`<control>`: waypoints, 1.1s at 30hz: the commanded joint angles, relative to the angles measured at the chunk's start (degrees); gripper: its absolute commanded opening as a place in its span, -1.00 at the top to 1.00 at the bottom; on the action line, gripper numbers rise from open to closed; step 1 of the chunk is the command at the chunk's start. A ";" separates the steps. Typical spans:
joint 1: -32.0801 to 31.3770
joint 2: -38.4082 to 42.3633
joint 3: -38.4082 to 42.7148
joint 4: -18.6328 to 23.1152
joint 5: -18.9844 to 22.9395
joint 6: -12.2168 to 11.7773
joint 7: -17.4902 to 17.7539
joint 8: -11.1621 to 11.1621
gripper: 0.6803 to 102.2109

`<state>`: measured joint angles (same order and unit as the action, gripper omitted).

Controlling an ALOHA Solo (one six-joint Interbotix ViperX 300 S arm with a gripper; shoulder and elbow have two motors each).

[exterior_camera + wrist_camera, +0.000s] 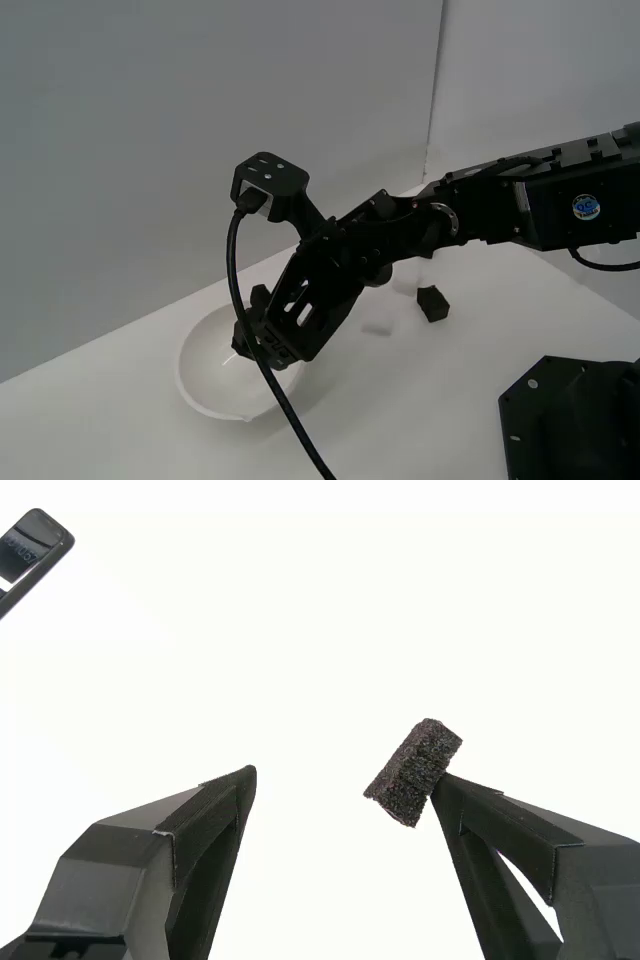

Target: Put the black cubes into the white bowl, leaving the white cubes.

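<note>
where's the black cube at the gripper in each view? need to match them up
Exterior view: not visible; the gripper hangs over the white bowl and hides it. Another black cube sits on the table.
Wrist view: black cube against one fingertip, jaws spread, over white.
Shared landmark: the gripper's fingers.

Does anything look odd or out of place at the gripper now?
Yes. The gripper is open over the white bowl, yet a black cube sits tilted against one fingertip, apparently stuck there instead of dropped.
</note>
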<state>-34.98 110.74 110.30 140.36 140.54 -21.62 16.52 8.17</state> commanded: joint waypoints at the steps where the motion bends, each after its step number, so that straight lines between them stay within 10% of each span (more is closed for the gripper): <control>1: -1.05 1.32 1.58 -1.05 -1.23 -1.32 -0.18 0.35 -0.93; 6: -2.11 0.97 1.14 -0.70 -0.88 -1.32 -0.09 0.35 -0.79; 9: -2.55 1.14 1.49 -0.26 -0.44 -1.32 -0.09 0.79 0.76; 10: -2.72 1.49 1.93 0.00 -0.18 -1.14 -0.09 1.23 0.99; 15: -2.72 1.85 2.20 0.53 0.35 -1.14 -0.18 1.32 0.83; 19: -2.64 1.85 2.20 0.35 0.00 -1.23 -0.09 1.23 -0.78; 20: -2.64 2.11 2.46 0.18 -0.09 -1.23 -0.09 1.23 -0.93; 33: 5.98 9.05 9.49 0.35 0.00 1.58 5.45 1.67 -0.90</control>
<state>-31.03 117.95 117.60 140.36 140.54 -20.13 21.18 8.96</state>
